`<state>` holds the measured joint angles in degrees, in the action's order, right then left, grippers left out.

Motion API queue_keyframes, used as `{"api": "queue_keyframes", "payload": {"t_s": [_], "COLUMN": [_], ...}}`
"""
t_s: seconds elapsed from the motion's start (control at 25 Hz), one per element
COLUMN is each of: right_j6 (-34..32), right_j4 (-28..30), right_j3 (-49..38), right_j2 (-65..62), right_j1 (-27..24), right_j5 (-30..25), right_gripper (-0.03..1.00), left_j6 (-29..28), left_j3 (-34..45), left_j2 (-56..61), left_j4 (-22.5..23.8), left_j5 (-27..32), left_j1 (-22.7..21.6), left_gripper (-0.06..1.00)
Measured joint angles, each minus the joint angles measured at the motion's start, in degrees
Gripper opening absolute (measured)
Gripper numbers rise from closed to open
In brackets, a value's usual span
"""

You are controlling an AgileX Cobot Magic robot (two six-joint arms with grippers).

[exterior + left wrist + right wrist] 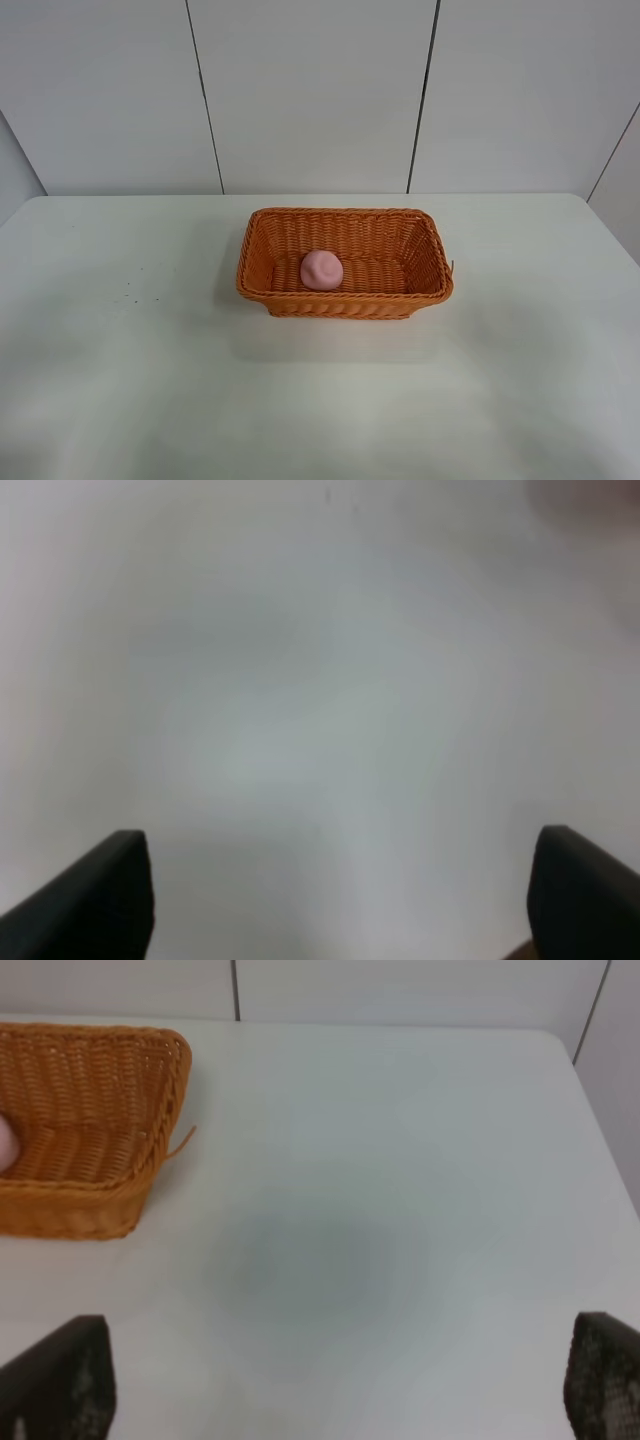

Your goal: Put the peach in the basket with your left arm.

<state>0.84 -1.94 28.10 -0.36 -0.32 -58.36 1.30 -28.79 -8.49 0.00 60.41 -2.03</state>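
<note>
The pale pink peach (322,270) lies inside the orange-brown wicker basket (345,296) on the white table, left of the basket's middle. Neither arm shows in the exterior high view. In the left wrist view my left gripper (340,900) is open and empty over bare white table; only its two dark fingertips (95,900) show, far apart. In the right wrist view my right gripper (340,1390) is open and empty, well apart from the basket (90,1195). A sliver of the peach (6,1145) shows at that view's edge.
The white table (120,380) ends at a white panelled wall (310,90) at the back. A few small dark specks (130,295) mark the table left of the basket.
</note>
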Motion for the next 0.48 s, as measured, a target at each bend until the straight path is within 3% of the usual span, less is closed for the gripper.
{"api": "queue_keyframes", "payload": {"t_s": [0.48], "right_j6": [0.0], "right_j4": [0.0], "right_j3": [0.0], "right_j2": [0.0], "right_j1": [0.0], "right_j5": [0.0], "right_gripper": [0.69], "left_j6": [0.0], "left_j3": [0.0], "left_j2": [8.67], "left_j4": [0.0], "left_j5": [0.06], "left_j1": [0.0], "left_gripper": [0.78]}}
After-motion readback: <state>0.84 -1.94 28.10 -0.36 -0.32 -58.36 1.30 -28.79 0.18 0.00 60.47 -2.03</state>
